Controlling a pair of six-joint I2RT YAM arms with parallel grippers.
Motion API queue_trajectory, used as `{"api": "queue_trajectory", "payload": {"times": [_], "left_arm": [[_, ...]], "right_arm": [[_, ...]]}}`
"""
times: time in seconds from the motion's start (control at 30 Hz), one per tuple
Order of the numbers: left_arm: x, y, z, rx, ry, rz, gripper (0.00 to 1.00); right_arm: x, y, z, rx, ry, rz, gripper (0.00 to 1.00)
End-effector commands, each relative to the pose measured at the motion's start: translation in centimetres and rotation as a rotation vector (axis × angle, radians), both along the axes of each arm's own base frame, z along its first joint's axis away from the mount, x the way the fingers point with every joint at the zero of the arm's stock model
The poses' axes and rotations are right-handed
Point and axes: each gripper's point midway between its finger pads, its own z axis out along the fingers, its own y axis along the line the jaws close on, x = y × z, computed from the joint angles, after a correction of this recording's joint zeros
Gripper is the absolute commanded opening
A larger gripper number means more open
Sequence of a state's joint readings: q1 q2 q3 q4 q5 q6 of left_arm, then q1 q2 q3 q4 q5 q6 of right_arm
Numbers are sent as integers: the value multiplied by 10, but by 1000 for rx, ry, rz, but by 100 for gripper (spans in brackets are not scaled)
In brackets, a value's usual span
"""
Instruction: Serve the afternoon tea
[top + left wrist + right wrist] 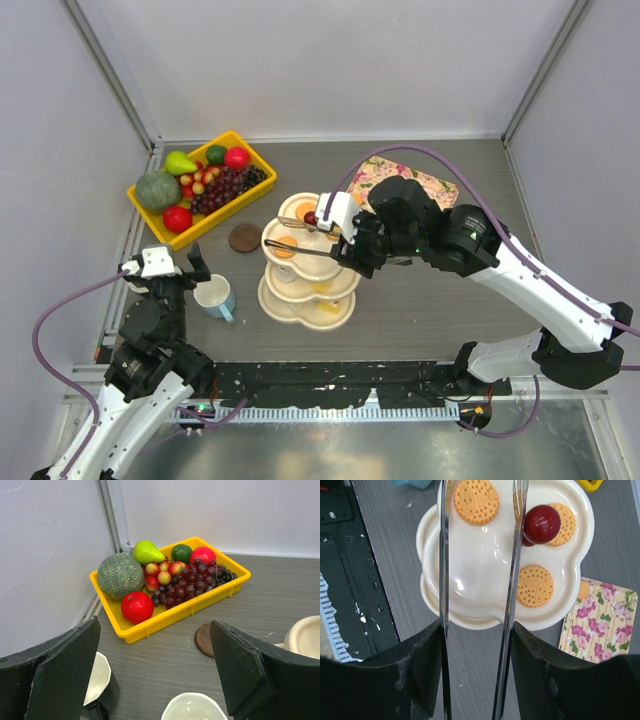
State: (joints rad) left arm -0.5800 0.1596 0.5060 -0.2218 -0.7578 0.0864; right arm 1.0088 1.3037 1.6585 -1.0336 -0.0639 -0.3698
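Observation:
The cream three-tier stand [300, 300] with its red knob [310, 217] stands mid-table. From above, its top tier [480, 565] carries three round orange biscuits [476, 501] around the knob [541, 523]. My right gripper [350, 247] hovers over the stand's right side, shut on metal tongs [444, 555] whose arms stand apart over the top tier with nothing between them. The pale blue mug [215, 297] sits left of the stand. My left gripper [165, 266] is open just left of it. Below its fingers are a dark mug [97, 685] and a white mug rim [195, 707].
The yellow bin [155, 215] of fruit sits at the back left, also seen ahead in the left wrist view [150, 625]. A brown round coaster [244, 237] lies between bin and stand. The floral tray [400, 180] lies behind the right arm.

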Motion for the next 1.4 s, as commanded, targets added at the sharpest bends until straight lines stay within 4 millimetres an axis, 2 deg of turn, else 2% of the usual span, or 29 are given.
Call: {"api": "queue_trajectory", "payload": {"times": [0.0,0.03,0.07,0.17,0.3,0.43,0.47,0.5,0.53,0.67,0.73,0.87,0.9,1.07,1.1,1.13,1.17,1.23,1.27,1.3,1.37], "left_arm": [[-2,3,11,-27,-38,8,99],[-2,3,12,-28,-40,6,99],[-2,3,11,-27,-38,8,99],[-3,3,12,-29,-41,9,99],[-3,3,11,-28,-41,8,99],[-3,4,13,-34,-46,7,99],[-4,4,14,-34,-49,6,99],[-4,4,13,-33,-47,8,99],[-3,3,13,-32,-46,6,99],[-3,3,13,-32,-46,6,99],[-3,3,13,-31,-45,5,99],[-3,3,12,-32,-46,4,99],[-2,2,12,-31,-43,4,99],[0,0,10,-27,-33,1,99],[0,0,9,-25,-31,0,99],[0,0,9,-25,-31,-2,99],[1,-1,8,-25,-28,-4,99],[2,-2,7,-22,-25,-4,99],[3,-2,7,-21,-24,-4,99],[3,-2,7,-22,-25,-5,99],[4,-3,6,-20,-22,-4,99]], "right_arm": [[-7,11,54,201,-109,68,57],[-8,12,57,215,-116,76,57],[-7,13,68,256,-142,77,57],[8,7,91,343,-227,-22,55],[37,-20,112,394,-311,-236,55],[68,-55,115,407,-347,-465,55],[79,-67,114,419,-331,-531,55],[82,-69,108,426,-304,-554,54],[92,-83,106,421,-302,-606,54],[123,-111,74,374,-243,-733,55],[138,-121,52,339,-198,-775,54],[163,-126,1,274,-101,-803,55],[169,-131,-18,247,-70,-823,54],[196,-127,-94,145,72,-854,53],[198,-127,-102,128,87,-857,53],[203,-125,-119,93,116,-862,53],[206,-123,-123,84,124,-860,53],[213,-118,-147,38,172,-857,52],[216,-115,-148,41,179,-849,52],[218,-114,-159,21,202,-846,52],[222,-109,-167,11,215,-839,52]]}}
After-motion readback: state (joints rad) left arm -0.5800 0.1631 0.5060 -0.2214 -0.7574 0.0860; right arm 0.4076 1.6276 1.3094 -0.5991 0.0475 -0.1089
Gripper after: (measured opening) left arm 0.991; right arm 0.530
